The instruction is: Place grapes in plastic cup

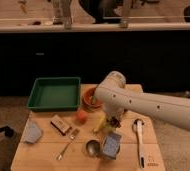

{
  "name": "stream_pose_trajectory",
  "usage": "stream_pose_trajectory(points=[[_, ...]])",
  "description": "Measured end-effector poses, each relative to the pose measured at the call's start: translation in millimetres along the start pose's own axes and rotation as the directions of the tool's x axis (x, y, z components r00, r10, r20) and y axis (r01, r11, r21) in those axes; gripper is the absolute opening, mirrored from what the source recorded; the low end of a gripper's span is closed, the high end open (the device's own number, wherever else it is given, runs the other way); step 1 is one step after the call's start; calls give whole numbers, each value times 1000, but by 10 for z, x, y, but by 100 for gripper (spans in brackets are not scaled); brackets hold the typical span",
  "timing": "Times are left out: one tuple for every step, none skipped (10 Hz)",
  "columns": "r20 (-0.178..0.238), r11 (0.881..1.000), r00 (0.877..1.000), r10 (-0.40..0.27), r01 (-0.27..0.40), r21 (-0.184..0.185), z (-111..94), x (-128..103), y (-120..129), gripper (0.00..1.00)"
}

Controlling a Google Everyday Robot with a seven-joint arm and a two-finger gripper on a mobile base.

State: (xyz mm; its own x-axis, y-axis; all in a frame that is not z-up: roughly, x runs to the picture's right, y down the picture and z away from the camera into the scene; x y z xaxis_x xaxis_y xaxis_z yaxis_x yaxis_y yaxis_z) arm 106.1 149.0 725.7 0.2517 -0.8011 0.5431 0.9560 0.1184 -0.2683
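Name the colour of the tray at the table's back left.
The tray is green, camera view; the gripper hangs by the banana.

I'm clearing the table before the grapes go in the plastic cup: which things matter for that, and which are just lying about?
For the job: plastic cup, front left; gripper, down by the banana; grapes not made out.

Lying about: banana, green tray, orange bowl, orange-red fruit, brown packet, fork, metal spoon, blue-and-white container, white utensil.

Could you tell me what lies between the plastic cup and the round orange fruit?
A small brown packet lies there, in the camera view. The gripper hangs by the banana, past the fruit.
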Motion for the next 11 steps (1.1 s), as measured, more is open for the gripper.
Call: stream_pose_trajectory(points=[[-4,1000,1000,-14,14,-21,-4,-26,-14,0],[-7,999,1000,-27,26,-31,-12,-47,-48,0],[-10,999,999,-36,36,-37,-18,-63,-83,0],[-12,998,999,-43,43,-43,-21,-77,-96,0],[-12,998,999,-48,48,-49,-19,-92,-103,0],[-10,997,998,-55,54,-52,-12,-104,-119,0],[-8,997,998,-63,63,-55,-4,-114,-149,0],[-5,996,997,-73,73,-59,11,-123,-185,0],[-2,995,997,-81,80,-64,27,-127,-210,0],[1,993,996,-92,91,-72,47,-130,-240,0],[5,991,994,-107,107,-79,72,-130,-294,0]])
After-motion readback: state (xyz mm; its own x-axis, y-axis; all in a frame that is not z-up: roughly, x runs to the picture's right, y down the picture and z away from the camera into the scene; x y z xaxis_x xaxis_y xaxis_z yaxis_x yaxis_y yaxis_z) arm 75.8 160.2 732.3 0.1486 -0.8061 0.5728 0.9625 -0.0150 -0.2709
